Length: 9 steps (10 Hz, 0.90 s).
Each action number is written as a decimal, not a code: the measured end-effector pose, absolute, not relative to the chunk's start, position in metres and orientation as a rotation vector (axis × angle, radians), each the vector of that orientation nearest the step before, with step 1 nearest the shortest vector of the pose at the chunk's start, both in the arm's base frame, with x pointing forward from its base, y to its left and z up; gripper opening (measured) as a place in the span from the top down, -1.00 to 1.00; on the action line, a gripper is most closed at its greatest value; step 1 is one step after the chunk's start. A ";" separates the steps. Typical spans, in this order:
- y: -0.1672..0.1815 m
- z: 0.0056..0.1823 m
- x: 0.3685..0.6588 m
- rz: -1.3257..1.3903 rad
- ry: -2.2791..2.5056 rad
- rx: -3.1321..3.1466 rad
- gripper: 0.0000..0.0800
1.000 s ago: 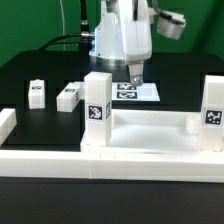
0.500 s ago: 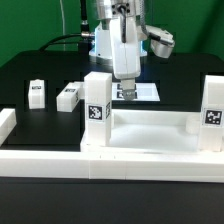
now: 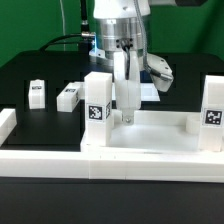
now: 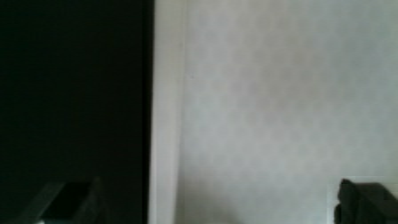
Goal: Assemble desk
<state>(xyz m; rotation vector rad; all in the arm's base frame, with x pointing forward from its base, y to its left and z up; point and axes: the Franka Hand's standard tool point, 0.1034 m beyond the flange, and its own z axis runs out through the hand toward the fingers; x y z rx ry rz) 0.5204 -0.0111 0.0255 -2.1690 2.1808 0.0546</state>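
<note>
The desk's tabletop (image 3: 165, 134), a white plastic tray with a raised rim, lies at the near edge of the black worktop (image 3: 30, 68), tight against the white border wall (image 3: 150, 166). A square tagged leg (image 3: 97, 100) stands upright at one end and a second upright leg (image 3: 212, 106) at the other, leaving open room between them. There the claw (image 3: 128, 117) hangs at the back rim, its fingers (image 4: 365, 200) spread wide open, one over black worktop and one over smooth white plastic. One loose leg (image 3: 37, 93) and another loose leg (image 3: 68, 97) lie on the bare matte black, well apart from the tray.

Bright even light, soft blur; wrist view defocused
</note>
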 end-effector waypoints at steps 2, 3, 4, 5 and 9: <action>-0.010 0.021 0.518 0.061 2.182 -2.179 -0.62; -0.010 0.021 0.518 0.062 2.182 -2.179 -0.62; -0.010 0.021 0.518 0.062 2.182 -2.180 -0.59; -0.010 0.021 0.518 0.062 2.181 -2.180 -0.59; -0.008 0.017 0.510 0.100 2.188 -2.189 0.69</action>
